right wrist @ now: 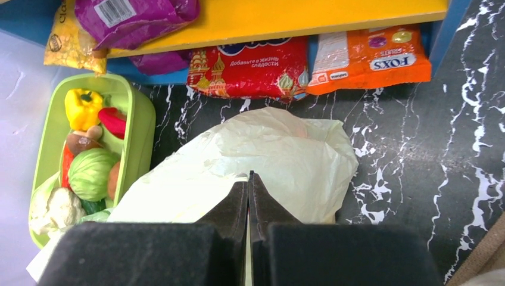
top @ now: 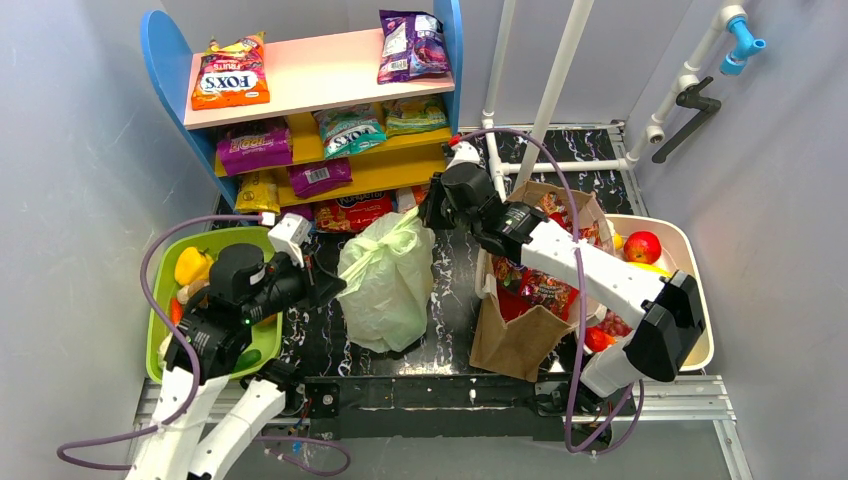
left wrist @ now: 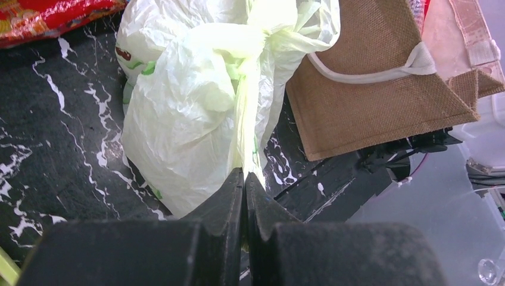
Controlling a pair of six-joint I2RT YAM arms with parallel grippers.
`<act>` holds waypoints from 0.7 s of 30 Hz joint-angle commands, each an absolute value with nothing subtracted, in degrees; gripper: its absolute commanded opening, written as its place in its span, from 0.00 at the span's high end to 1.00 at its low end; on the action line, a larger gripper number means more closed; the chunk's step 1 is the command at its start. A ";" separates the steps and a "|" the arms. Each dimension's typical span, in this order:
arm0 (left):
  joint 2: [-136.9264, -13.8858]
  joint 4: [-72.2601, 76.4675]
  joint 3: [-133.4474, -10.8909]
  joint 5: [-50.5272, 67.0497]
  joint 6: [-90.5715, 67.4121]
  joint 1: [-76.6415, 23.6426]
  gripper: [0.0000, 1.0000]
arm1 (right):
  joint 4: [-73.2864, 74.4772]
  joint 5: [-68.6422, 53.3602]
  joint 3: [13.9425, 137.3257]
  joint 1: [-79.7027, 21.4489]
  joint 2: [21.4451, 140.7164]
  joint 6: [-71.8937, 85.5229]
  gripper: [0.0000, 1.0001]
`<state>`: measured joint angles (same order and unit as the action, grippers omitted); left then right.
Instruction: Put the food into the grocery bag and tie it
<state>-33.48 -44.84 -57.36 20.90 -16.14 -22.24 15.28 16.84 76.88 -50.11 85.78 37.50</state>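
The grocery bag stands in the middle of the black marble table, pale green and crinkly, with its top gathered into a twist. My left gripper is at the bag's left side, shut on a handle strip stretched tight from the twist. My right gripper is at the bag's upper right, shut on a thin fold of the bag's plastic. Food inside the bag is mostly hidden. A yellow pepper and a green cabbage lie in the green tub.
A brown burlap bag full of packets stands right of the grocery bag. Right of it is a white tub with a red apple. A blue-sided shelf with snack packets lines the back, and white pipes rise at the back right.
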 commanded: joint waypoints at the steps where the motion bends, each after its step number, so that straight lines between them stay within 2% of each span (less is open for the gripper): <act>1: -26.98 -54.58 -55.12 21.30 -19.47 -22.07 1.00 | 13.30 31.24 73.69 -41.73 84.92 31.07 0.99; 5: -27.26 -55.12 -55.70 22.32 -18.64 -22.07 0.99 | 7.34 20.68 69.94 -42.00 81.14 25.91 0.99; 11: -35.30 -55.78 -64.12 24.65 -15.07 -22.06 0.65 | 8.06 18.00 70.03 -45.58 77.16 22.71 0.99; 12: -36.88 -55.73 -65.55 24.98 -14.19 -22.08 0.62 | 8.32 18.14 70.29 -46.37 76.90 22.27 0.99; 21: -46.41 -51.67 -72.35 31.20 -12.23 -22.06 0.58 | 9.95 19.60 71.99 -49.47 77.23 21.69 0.99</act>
